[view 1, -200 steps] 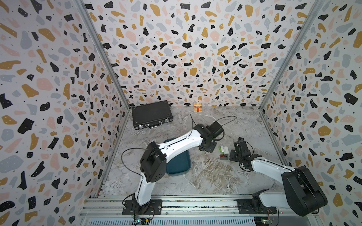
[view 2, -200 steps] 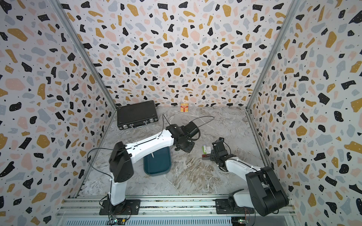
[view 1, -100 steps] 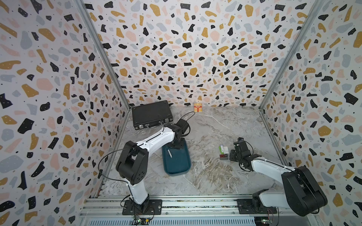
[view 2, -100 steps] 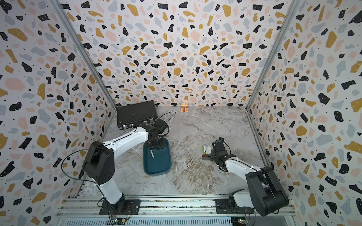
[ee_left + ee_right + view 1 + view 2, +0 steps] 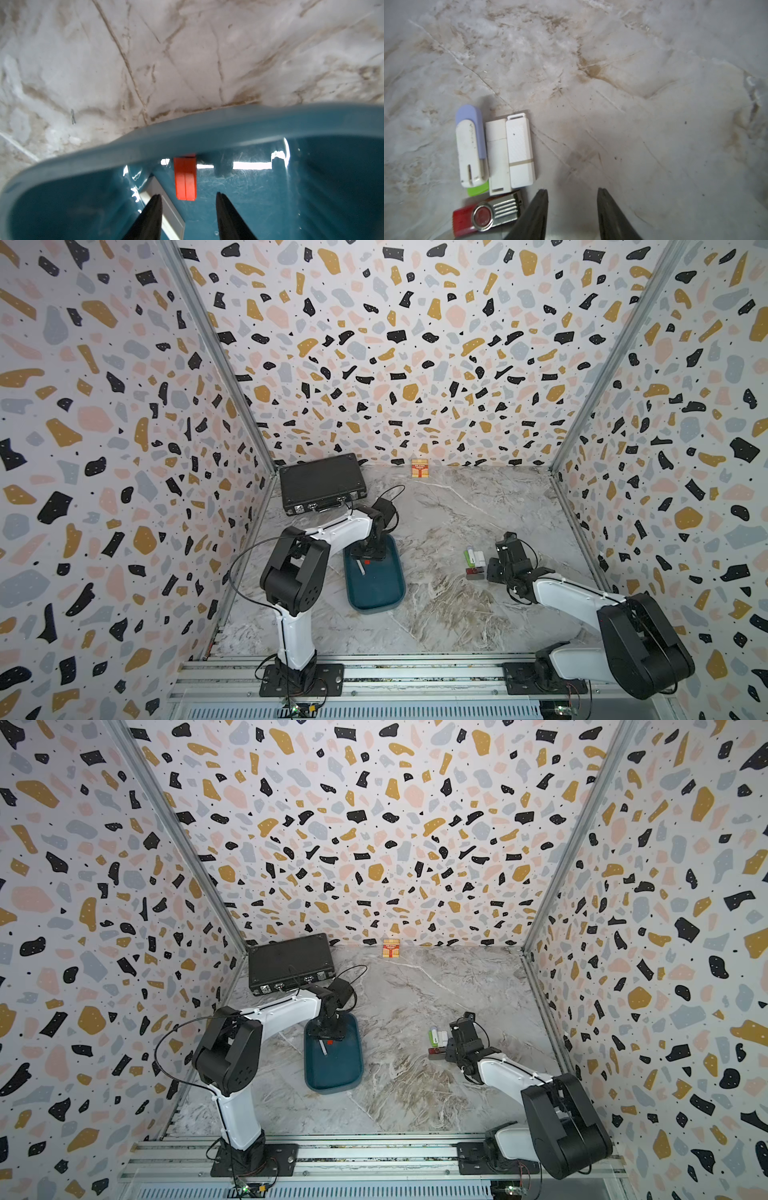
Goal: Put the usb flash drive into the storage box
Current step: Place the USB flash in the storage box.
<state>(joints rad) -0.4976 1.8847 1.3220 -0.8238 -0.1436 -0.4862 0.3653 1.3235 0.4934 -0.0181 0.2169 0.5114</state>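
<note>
flash drives (image 5: pixel 520 149) about 7; storage box (image 5: pixel 374 597) 1; briefcase (image 5: pixel 320 481) 1; carton (image 5: pixel 420 468) 1

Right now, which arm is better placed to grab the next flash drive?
Right: the right end effector, open, sits beside the loose flash drives; the left end effector is over the storage box.

The blurred rim of the storage box (image 5: pixel 207 128) hides the far end of the red flash drive (image 5: pixel 185 180); a white drive (image 5: pixel 172 216) runs off the picture's edge; a green drive (image 5: pixel 478 190) lies mostly under a white-and-lilac drive (image 5: pixel 471 145).
</note>
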